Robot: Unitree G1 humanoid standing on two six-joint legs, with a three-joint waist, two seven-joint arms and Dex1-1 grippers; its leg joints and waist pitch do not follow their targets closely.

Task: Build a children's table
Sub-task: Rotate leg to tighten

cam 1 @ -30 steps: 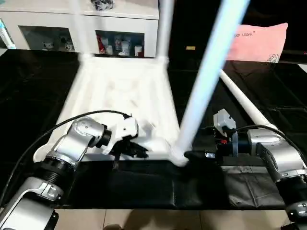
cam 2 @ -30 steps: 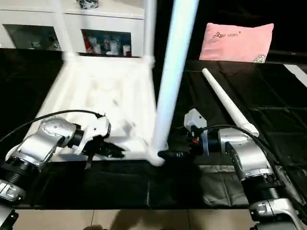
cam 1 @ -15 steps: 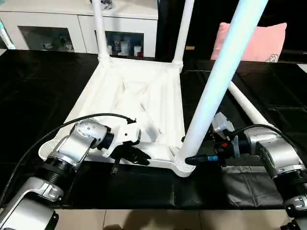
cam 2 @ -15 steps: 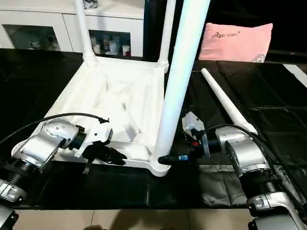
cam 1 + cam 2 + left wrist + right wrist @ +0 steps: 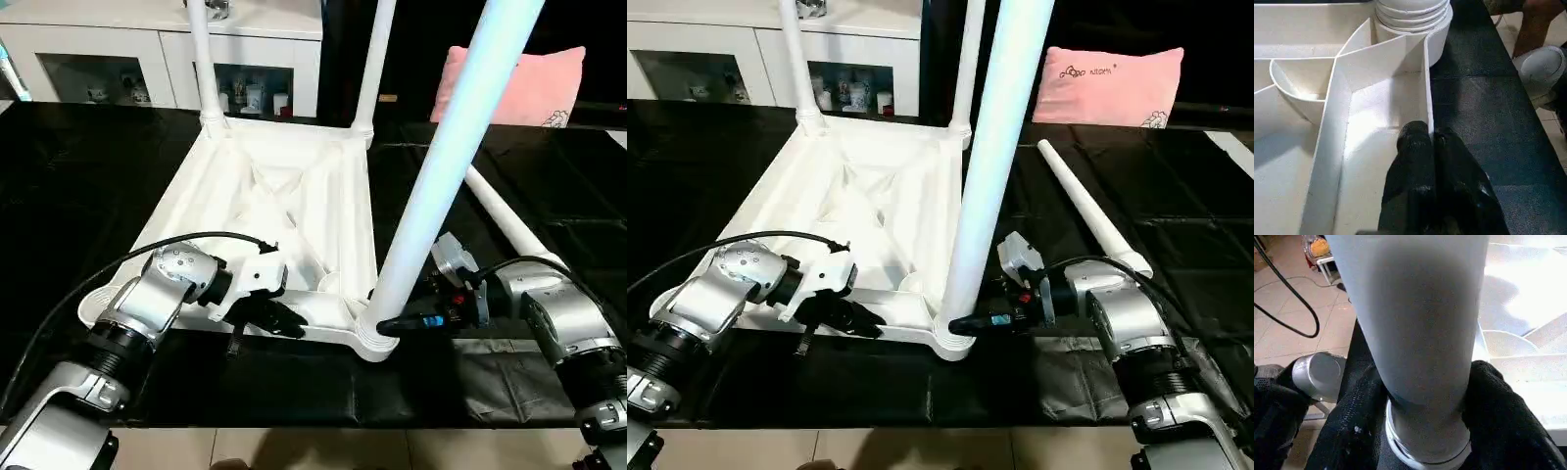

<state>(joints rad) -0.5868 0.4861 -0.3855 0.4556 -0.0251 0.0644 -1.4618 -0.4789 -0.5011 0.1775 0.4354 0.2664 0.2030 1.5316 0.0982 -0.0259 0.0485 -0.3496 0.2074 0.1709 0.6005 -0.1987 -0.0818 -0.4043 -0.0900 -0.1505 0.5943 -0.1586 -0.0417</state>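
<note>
The white tabletop (image 5: 274, 186) lies underside up on the black table, its ribs showing. Two legs (image 5: 201, 59) (image 5: 377, 59) stand in the far corner sockets. A third leg (image 5: 441, 166) stands in the near right socket. My right gripper (image 5: 960, 323) reaches in from the right, and its black fingers (image 5: 1498, 401) press both sides of this leg just above the socket. My left gripper (image 5: 284, 321) is shut, and its fingertips (image 5: 1415, 142) rest against the tabletop's near rim wall. A fourth leg (image 5: 505, 220) lies loose on the table to the right.
A white cabinet (image 5: 147, 59) with glass doors stands behind the table, and a pink pillow (image 5: 519, 83) lies at the back right. Black cloth (image 5: 59, 196) covers the table on both sides of the tabletop. A cable (image 5: 147, 250) loops over my left forearm.
My right gripper's fingers have closed in on the base of the near right leg. The camera shifted at first, then settled. My left gripper has stayed at the rim.
</note>
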